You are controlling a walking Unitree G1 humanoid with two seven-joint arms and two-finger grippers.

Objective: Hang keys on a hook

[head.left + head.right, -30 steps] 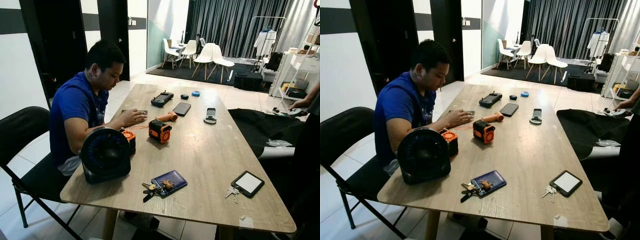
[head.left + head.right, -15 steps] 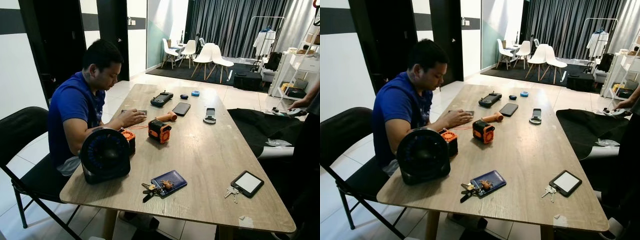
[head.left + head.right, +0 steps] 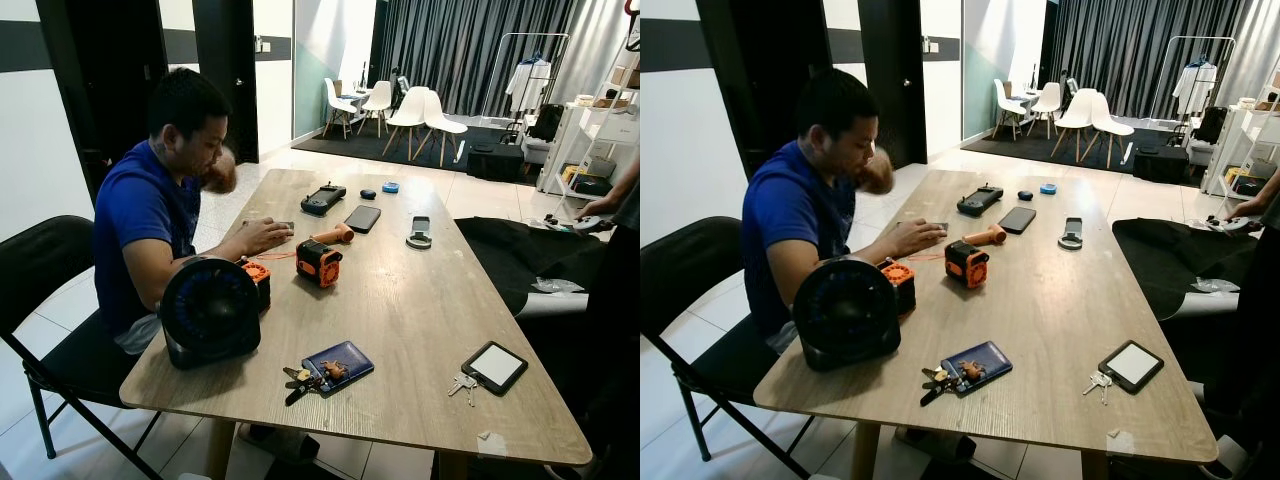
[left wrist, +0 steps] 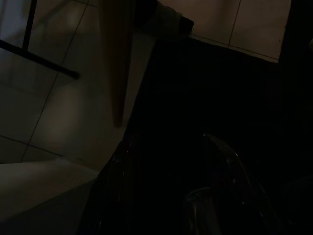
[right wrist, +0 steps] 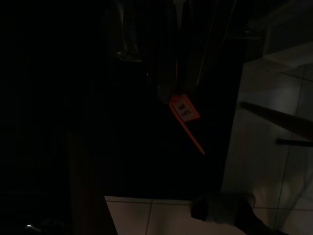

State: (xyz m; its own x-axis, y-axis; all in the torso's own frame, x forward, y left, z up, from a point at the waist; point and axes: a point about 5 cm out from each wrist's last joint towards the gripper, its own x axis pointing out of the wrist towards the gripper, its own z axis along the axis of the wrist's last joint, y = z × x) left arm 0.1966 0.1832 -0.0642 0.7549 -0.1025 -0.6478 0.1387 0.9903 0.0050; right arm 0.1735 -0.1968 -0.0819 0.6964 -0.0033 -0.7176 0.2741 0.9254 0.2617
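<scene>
Left eye view: bunch of metal keys lies near table edge, beside blue wallet.
Change: seated person's hand rose to face; keys unmoved.
Grippers: both hang idle, openness cannot tell.

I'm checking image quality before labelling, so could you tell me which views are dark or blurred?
Left and right eye views: bright and sharp across the table, with motion blur on the seated person's raised hand. Left and right wrist views: very dark, with floor tiles and an orange tag discernible.
</scene>
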